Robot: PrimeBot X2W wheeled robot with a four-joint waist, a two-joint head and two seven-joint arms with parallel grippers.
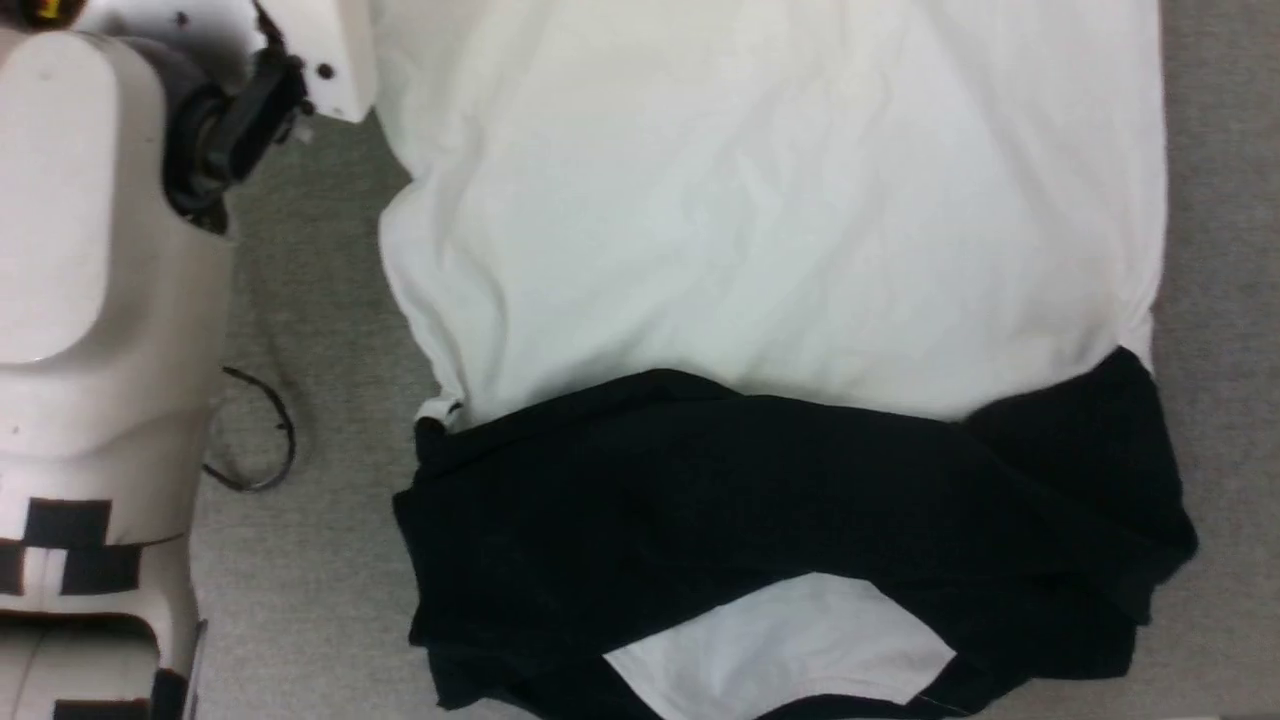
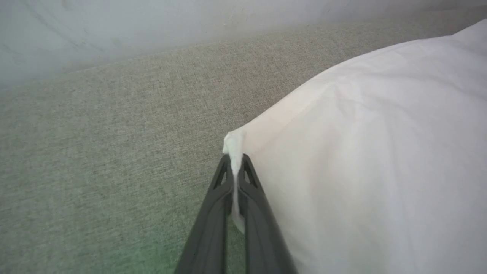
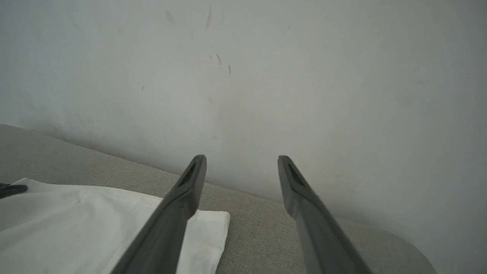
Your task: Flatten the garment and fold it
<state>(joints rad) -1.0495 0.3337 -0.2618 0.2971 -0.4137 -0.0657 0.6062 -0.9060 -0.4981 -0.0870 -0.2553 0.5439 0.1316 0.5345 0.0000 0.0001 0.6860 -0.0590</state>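
Garment [image 1: 760, 200]: raglan shirt with a white body and long black sleeves [image 1: 800, 490], lying on the grey woven bench [image 1: 310, 300]. The body fills the upper centre of the head view. The sleeves are laid across its lower part, and a white wedge shows beneath them at lower centre. Condition: largely flat, with shallow creases along the left edge. Handling, as judged: soft, light, limp cotton that drapes, holds no shape and probably drags over the weave. It is best taken at corners and hems; lifting a single corner risks bunching. Left gripper [image 2: 236, 158]: fingers clenched on a white corner of the body, a tuft of cloth standing past the tips at the centre of the left wrist view. Right gripper [image 3: 240, 160]: fingers spread wide and grasping nothing, in front of a pale wall [image 3: 243, 76], with a free corner [image 3: 209, 236] of white cloth at lower left. Sundries: black cable loop [image 1: 265, 440] on the bench, left of the garment.
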